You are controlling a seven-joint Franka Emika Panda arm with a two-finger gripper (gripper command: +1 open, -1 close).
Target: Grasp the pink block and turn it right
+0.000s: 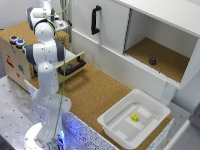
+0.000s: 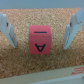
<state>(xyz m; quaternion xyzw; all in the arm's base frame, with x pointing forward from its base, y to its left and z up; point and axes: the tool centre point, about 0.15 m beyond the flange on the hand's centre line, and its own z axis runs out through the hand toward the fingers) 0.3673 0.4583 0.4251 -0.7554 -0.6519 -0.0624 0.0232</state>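
Note:
The pink block (image 2: pixel 40 41) lies on a cork surface (image 2: pixel 40 67) in the wrist view, with a dark letter A on its upper face. My gripper (image 2: pixel 39 44) is open, and its two fingers (image 2: pixel 7 30) stand on either side of the block with a gap on each side, not touching it. In the exterior view the arm reaches up and back over the wooden box top at the exterior view's left, with the gripper (image 1: pixel 59 23) above it. The block is hidden there behind the arm.
A white bin (image 1: pixel 112 122) holding a small yellow object (image 1: pixel 134 117) sits at the counter's front. An open cabinet compartment holds a dark purple object (image 1: pixel 152 61). A drawer with a black handle (image 1: pixel 73 67) stands partly open. Round caps (image 1: pixel 17 41) sit on the wooden box.

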